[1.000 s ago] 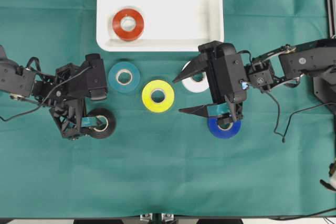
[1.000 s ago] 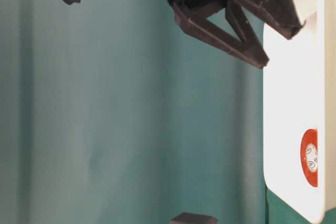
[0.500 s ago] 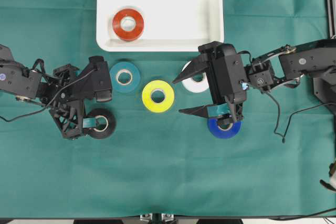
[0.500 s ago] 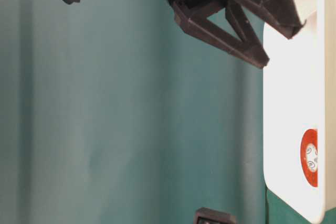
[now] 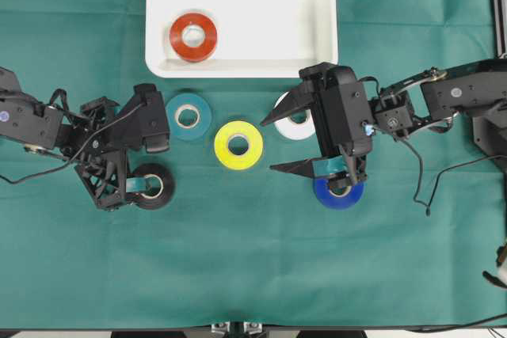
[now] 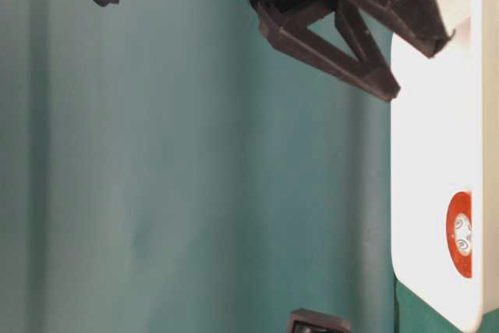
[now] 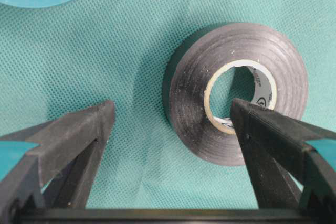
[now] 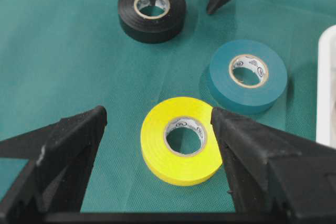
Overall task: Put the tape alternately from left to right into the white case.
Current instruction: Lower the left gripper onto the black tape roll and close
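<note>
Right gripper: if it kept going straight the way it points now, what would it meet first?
Most likely the left gripper, beyond the yellow tape roll, which lies flat on the green cloth between the open right gripper's black fingers in its wrist view. How high the gripper is above the roll is unclear.

- A green cloth point(image 5: 238, 259) covers the whole surface, its woven mesh plain in the left wrist view.
- Soft folds run across the cloth in the table-level view.
- A metal rail point(image 5: 497, 5) stands at the far right edge.
- Light is even, with soft shadows.
</note>
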Controlling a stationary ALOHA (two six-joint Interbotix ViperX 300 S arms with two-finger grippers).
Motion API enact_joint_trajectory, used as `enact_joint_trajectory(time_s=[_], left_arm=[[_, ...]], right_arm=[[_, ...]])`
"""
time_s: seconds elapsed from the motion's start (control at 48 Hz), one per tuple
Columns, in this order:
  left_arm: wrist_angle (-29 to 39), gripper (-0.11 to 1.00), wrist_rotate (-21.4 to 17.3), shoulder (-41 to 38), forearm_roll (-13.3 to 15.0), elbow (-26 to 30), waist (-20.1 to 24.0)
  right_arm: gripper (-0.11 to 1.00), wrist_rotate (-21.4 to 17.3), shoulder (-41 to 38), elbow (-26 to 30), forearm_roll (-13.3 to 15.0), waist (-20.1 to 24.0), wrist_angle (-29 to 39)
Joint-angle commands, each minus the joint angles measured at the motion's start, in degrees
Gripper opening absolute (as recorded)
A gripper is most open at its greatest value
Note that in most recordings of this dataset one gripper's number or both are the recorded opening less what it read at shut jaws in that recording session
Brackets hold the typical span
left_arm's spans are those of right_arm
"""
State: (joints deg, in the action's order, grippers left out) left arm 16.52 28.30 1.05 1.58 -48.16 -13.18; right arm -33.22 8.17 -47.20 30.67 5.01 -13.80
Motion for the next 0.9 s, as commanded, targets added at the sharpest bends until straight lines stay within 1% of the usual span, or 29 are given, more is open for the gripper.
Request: enact_joint_trajectory(time_s=[0.0,0.167,0.396,0.562,0.687,0.729,0.75,0.833,0.875], left_arm=[[-0.4,0.56,0.4,0.4,0.1,1.1,-0.2],[-0.4,0.56,0.9,0.3,0.1,1.0,-0.2],[-0.4,0.56,0.8,-3.4,0.1,2.7,-0.1],[-0.4,0.56,0.8,-3.0,0.1,3.0,-0.1],[0.0,0.53,0.8,-3.0,0.1,3.1,-0.1],[0.0,0.49,0.7,-3.0,0.1,3.1,-0.1],[0.1,0.45,0.7,-3.0,0.1,3.1,-0.1],[0.5,0.23,0.4,-3.0,0.1,3.3,-0.1],[0.9,0.14,0.4,-3.0,0.1,3.3,-0.1]], right_arm=[[0.85,0.0,0.2,0.4,-0.2,0.2,-0.3],[0.85,0.0,0.2,0.4,-0.2,0.2,-0.3],[0.85,0.0,0.2,0.4,-0.2,0.2,-0.3],[0.85,0.1,0.1,0.4,-0.2,0.2,-0.3],[0.85,0.1,0.2,0.4,-0.2,0.2,-0.3],[0.85,0.1,0.2,0.4,-0.2,0.2,-0.3],[0.85,0.1,0.1,0.4,-0.2,0.2,-0.3],[0.84,0.1,0.2,0.4,-0.2,0.2,-0.3],[0.84,0.0,0.2,0.4,-0.2,0.2,-0.3]])
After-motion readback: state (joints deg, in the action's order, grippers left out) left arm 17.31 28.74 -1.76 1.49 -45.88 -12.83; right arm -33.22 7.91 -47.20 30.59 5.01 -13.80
